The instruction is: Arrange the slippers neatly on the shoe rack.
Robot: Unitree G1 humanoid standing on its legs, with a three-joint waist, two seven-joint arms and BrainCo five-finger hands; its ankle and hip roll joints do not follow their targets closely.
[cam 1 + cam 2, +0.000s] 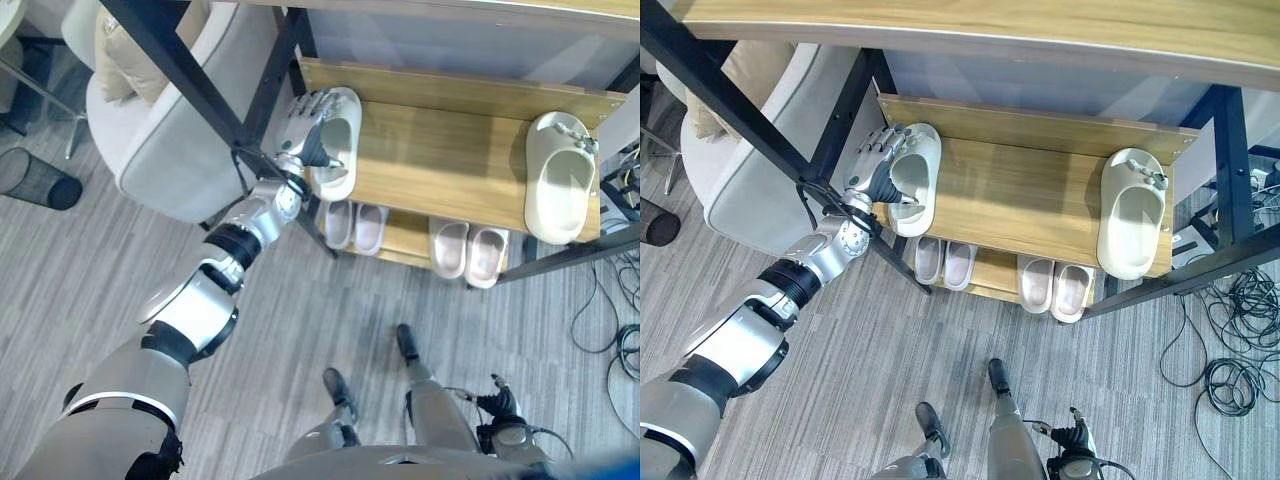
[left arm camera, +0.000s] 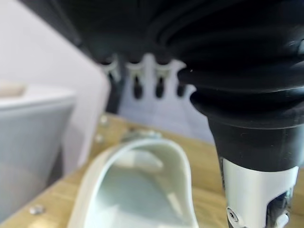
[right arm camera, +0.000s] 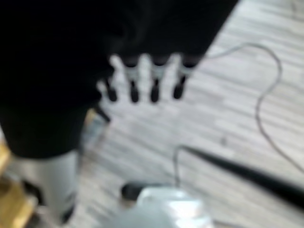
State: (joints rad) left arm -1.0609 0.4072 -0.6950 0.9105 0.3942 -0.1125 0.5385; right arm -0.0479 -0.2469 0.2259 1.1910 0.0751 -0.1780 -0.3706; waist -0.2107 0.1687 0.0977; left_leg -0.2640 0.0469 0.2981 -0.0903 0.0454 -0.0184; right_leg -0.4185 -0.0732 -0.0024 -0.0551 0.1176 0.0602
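We look down on a wooden shoe rack [image 1: 450, 150] with a black metal frame, standing on a grey plank floor [image 1: 80, 270]. A pale armchair [image 1: 170, 140] sits just left of the rack.

On the rack's upper shelf lie two cream slippers, well apart. The left slipper [image 1: 912, 180] rests at the shelf's left end and the right slipper [image 1: 1132, 212] at its right end, both with toes pointing to the far side. We judge the pair is not yet neat, since a wide stretch of bare shelf separates them. On the lower shelf, two pairs of pale slippers [image 1: 410, 237] already sit side by side, heels toward us.

Our left arm reaches up to the shelf's left end. The left hand [image 1: 305, 125] hovers above the left slipper, fingers extended, not yet touching it, as if to steady or nudge it rightward toward its partner.

Our right hand [image 3: 142, 78] hangs low over the floor, fingers loosely straight, holding nothing.
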